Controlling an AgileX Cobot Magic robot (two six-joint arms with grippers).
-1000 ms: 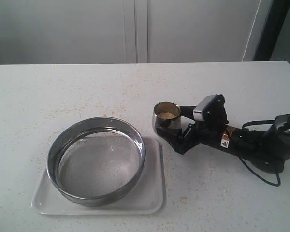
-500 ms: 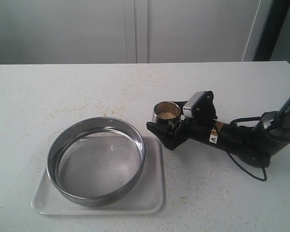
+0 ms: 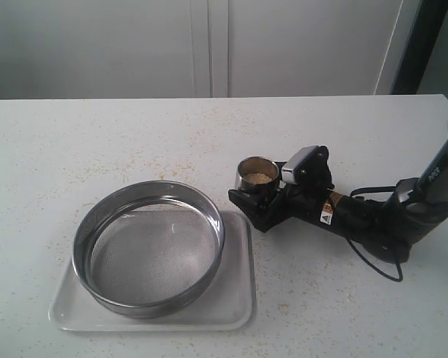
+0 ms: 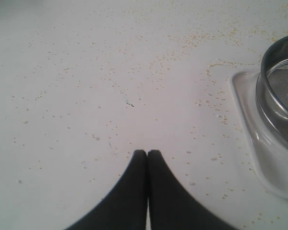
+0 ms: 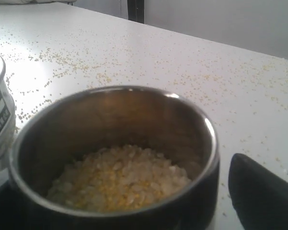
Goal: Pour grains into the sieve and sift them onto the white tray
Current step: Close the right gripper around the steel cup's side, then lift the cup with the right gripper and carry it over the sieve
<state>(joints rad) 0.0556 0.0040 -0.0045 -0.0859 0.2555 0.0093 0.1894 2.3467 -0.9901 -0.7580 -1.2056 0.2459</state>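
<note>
The grains [image 3: 257, 177] lie in a small steel cup [image 3: 256, 179] standing on the table right of the sieve; up close they are a pale and yellow heap [image 5: 120, 175] in the cup [image 5: 192, 139]. My right gripper [image 3: 258, 188] is open, with its fingers on either side of the cup. A strip of table shows between the cup and one black finger [image 5: 264, 191]. The sieve [image 3: 148, 246] sits on the white tray [image 3: 235, 298], with no grains in it. My left gripper [image 4: 147, 152] is shut on nothing, over bare table beside the tray [image 4: 252, 129] and sieve [image 4: 281, 81].
Stray grains are scattered over the white table [image 3: 134, 134]. The right arm and its cable [image 3: 373, 224] lie low across the table's right side. A white cabinet wall [image 3: 209, 45] stands behind the far edge.
My right gripper has slid left toward the cup, so its fingers now reach along both sides of it. The cup, sieve and tray have stayed put.
</note>
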